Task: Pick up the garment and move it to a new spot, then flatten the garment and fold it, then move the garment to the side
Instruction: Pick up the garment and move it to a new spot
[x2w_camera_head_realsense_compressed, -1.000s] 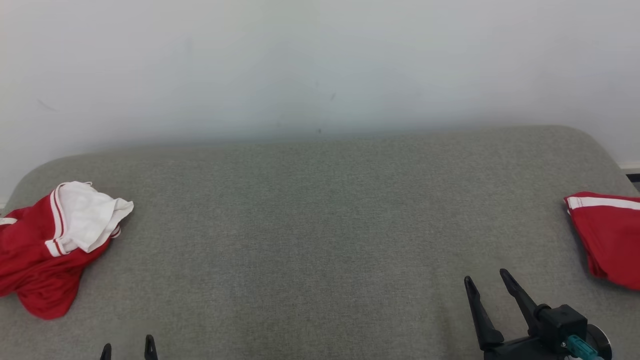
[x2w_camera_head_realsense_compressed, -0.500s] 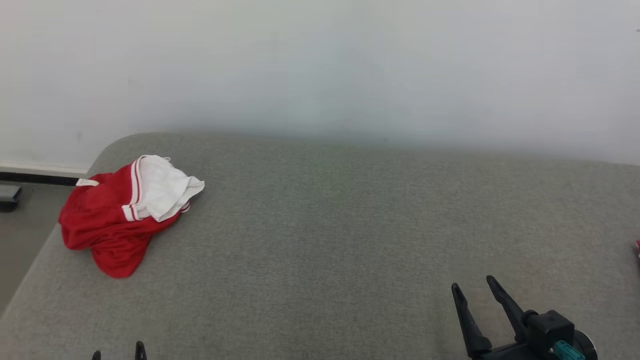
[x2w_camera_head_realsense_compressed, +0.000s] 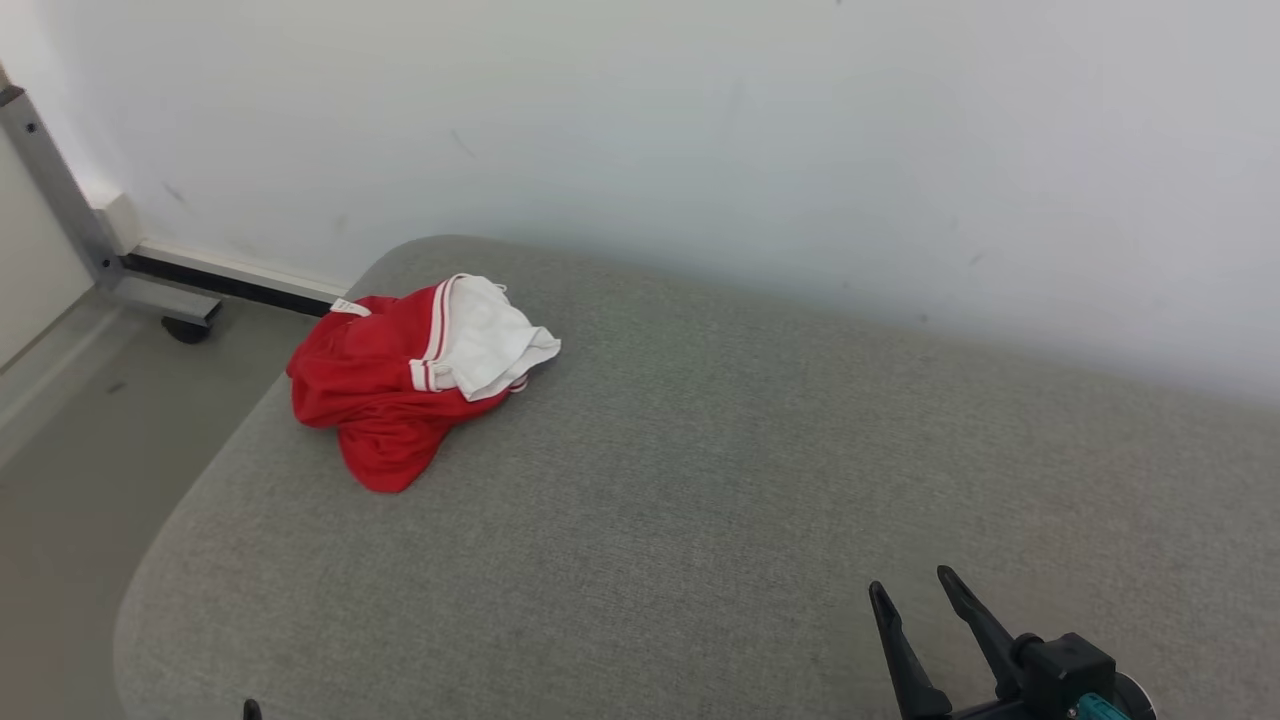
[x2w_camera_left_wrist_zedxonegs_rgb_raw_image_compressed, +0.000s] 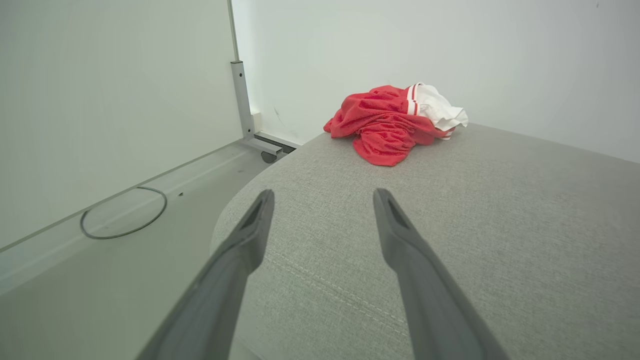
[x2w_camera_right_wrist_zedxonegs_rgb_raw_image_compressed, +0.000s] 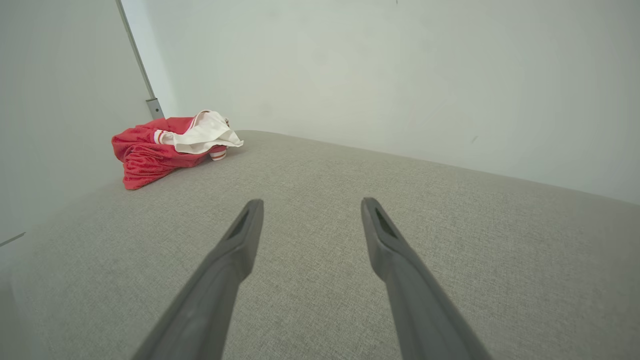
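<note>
Plainly, both claws were spread and empty. The left gripper (x2w_camera_left_wrist_zedxonegs_rgb_raw_image_compressed: 323, 192) hung over the near left edge of the cushion (x2w_camera_left_wrist_zedxonegs_rgb_raw_image_compressed: 500, 225), and the right gripper (x2w_camera_right_wrist_zedxonegs_rgb_raw_image_compressed: 312, 201) hung over its near part, further right. Well apart from both, the garment (x2w_camera_head_realsense_compressed: 400, 390), red with a white lining, lay crumpled at the far left corner, near the wall (x2w_camera_head_realsense_compressed: 700, 120), with the floor (x2w_camera_head_realsense_compressed: 90, 440) just beyond.
</note>
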